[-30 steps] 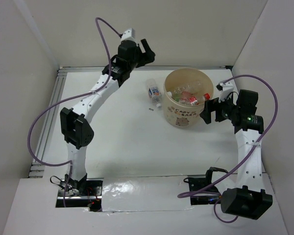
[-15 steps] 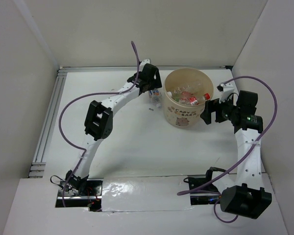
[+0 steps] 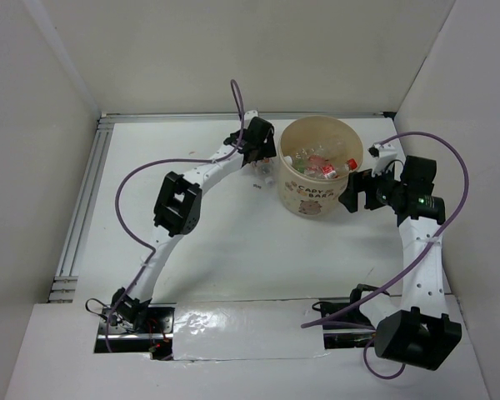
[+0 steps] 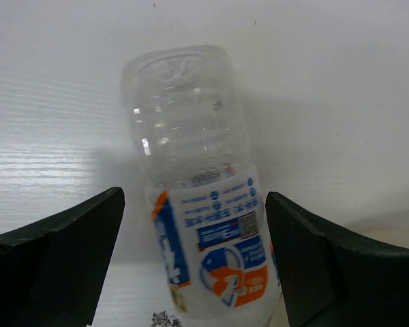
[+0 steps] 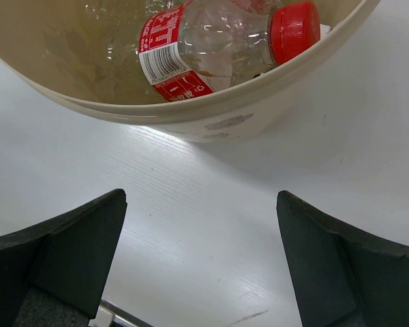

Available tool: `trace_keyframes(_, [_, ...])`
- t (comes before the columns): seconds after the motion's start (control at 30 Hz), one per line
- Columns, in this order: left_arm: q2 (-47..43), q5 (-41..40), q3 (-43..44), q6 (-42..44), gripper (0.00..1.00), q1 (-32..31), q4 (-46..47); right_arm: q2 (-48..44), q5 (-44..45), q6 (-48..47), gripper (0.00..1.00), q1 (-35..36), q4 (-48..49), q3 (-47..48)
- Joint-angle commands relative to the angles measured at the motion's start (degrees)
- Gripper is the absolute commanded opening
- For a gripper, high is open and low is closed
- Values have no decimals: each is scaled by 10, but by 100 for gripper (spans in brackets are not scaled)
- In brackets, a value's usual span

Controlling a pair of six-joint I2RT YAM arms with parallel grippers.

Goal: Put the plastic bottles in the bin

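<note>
A clear plastic bottle [image 4: 204, 204] with a blue, white and orange label lies on the white table just left of the bin; in the top view only its end [image 3: 267, 172] shows under my left wrist. My left gripper [image 4: 193, 201] is open and down over it, one finger on each side, with gaps to the bottle [image 3: 259, 150]. The cream bin [image 3: 312, 200] with cartoon print holds several bottles [image 3: 321, 162], one with a red cap and red label [image 5: 204, 48]. My right gripper [image 5: 201, 197] is open and empty beside the bin's right wall [image 5: 259, 102], seen from above [image 3: 352, 192].
White enclosure walls stand at the back and on both sides. An aluminium rail [image 3: 83, 208] runs along the left edge. A small dark scrap [image 3: 257, 187] lies on the table near the bottle. Bare table [image 3: 258, 250] lies in front of the bin.
My left arm has swung from high at the back down to the bottle left of the bin, fingers now on either side of it. The right arm has barely moved.
</note>
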Motion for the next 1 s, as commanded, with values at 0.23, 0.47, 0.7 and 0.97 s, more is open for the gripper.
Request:
trace_keyframes(0.23, [23, 20, -8, -10, 84, -6, -4, 7, -28, 12, 98, -4, 31, 1])
trace_keyframes(0.47, [-141, 25, -197, -33, 9, 28, 42, -5, -52, -7, 80, -4, 17, 1])
trace_keyframes(0.7, [-347, 135, -278, 70, 0, 24, 124, -21, -106, -129, 12, -4, -72, 1])
trace_keyframes(0.97, [-390, 240, -243, 93, 0, -69, 279, -21, -98, -170, 14, -4, -94, -10])
